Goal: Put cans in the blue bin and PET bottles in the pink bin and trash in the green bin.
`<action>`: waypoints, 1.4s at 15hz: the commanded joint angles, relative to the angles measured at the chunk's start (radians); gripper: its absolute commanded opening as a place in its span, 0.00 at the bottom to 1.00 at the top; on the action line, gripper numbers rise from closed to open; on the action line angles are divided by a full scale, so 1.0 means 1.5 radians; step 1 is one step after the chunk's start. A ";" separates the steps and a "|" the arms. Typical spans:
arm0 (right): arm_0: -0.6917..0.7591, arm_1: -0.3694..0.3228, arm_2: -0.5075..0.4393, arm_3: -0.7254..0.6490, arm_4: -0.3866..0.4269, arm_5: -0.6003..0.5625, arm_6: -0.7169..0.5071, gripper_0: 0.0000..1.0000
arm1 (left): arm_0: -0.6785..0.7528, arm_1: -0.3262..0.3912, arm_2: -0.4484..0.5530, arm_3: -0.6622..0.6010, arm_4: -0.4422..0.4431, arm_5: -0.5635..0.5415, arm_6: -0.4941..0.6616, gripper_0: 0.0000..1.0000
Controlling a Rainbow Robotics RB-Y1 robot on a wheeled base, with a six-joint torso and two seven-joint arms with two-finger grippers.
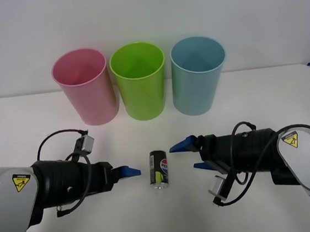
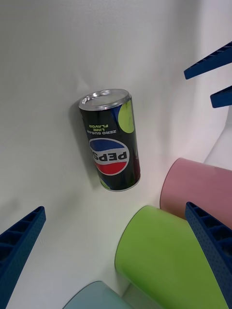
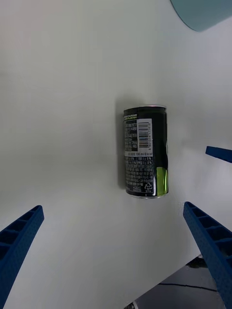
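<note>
White table [image 1: 27,115] carries the pink bin [image 1: 85,87], green bin [image 1: 139,81] and blue bin [image 1: 198,75] across the upper frame. At lower centre the can [image 1: 159,169] stands between the left gripper [image 1: 129,172] and right gripper [image 1: 188,155], both with fingers released, neither touching it.

Between both hands, the Pepsi can [image 2: 110,140] reads "PEPSI" and "ZERO SUGAR LIME FLAVOR"; its back carries a barcode [image 3: 145,135].

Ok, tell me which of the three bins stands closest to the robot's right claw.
The blue bin, at the right end of the row. The green bin stands in the middle and the pink bin at the far left, both farther from the right claw.
</note>
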 commanded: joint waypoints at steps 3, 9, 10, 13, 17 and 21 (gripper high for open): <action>0.000 0.000 0.000 0.000 0.000 0.000 0.000 1.00 | 0.044 0.007 0.040 -0.030 0.032 0.003 -0.069 1.00; 0.000 0.000 0.000 0.000 0.000 0.000 0.000 1.00 | 0.116 0.010 0.112 -0.075 0.074 0.007 -0.175 1.00; 0.000 0.000 0.000 0.000 0.000 0.000 0.000 1.00 | 0.127 0.010 0.125 -0.079 0.085 0.008 -0.197 1.00; 0.000 0.000 0.000 0.000 0.000 0.000 0.000 1.00 | 0.158 0.011 0.159 -0.092 0.111 0.011 -0.250 1.00; 0.000 0.000 0.000 0.000 0.000 0.000 0.000 1.00 | 0.189 0.037 0.195 -0.111 0.153 0.011 -0.300 1.00; 0.000 0.000 0.000 0.000 0.000 0.000 0.000 1.00 | 0.226 0.080 0.240 -0.126 0.209 0.012 -0.345 1.00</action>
